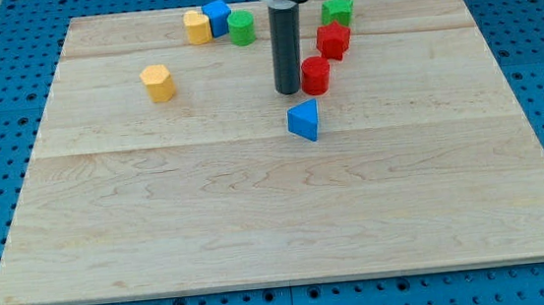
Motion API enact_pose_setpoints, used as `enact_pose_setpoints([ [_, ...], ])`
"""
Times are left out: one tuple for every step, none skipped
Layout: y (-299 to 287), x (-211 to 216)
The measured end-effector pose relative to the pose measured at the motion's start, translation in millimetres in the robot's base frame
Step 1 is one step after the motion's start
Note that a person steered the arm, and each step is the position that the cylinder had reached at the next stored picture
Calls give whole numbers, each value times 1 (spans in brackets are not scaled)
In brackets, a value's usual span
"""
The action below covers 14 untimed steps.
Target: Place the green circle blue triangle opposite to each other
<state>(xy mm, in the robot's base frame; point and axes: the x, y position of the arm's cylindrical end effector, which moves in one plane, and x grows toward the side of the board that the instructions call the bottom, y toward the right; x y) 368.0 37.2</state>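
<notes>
The green circle (241, 27) stands near the view's top, touching a blue cube (217, 16) on its left. The blue triangle (304, 120) lies near the board's middle, well below and to the right of the green circle. My tip (290, 91) is the lower end of the dark rod. It rests just above the blue triangle and slightly to its left, with a small gap between them. A red cylinder (316, 75) stands right next to the tip on its right.
A yellow block (197, 27) touches the blue cube's left side. A yellow hexagon block (157, 83) sits alone at the left. A red block (333, 40) and a green star-like block (337, 11) stand at the top right. The wooden board (279, 231) lies on a blue pegboard.
</notes>
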Motion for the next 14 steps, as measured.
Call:
enact_pose_setpoints([
  [20,0],
  [-53,4],
  [-48,-39],
  [-32,-80],
  [-29,-139],
  [-67,-159],
  [-75,-90],
  [-57,-34],
  [-57,-28],
  [-57,-28],
  [-57,-28],
  [-57,-28],
  [-57,-28],
  [-57,-28],
])
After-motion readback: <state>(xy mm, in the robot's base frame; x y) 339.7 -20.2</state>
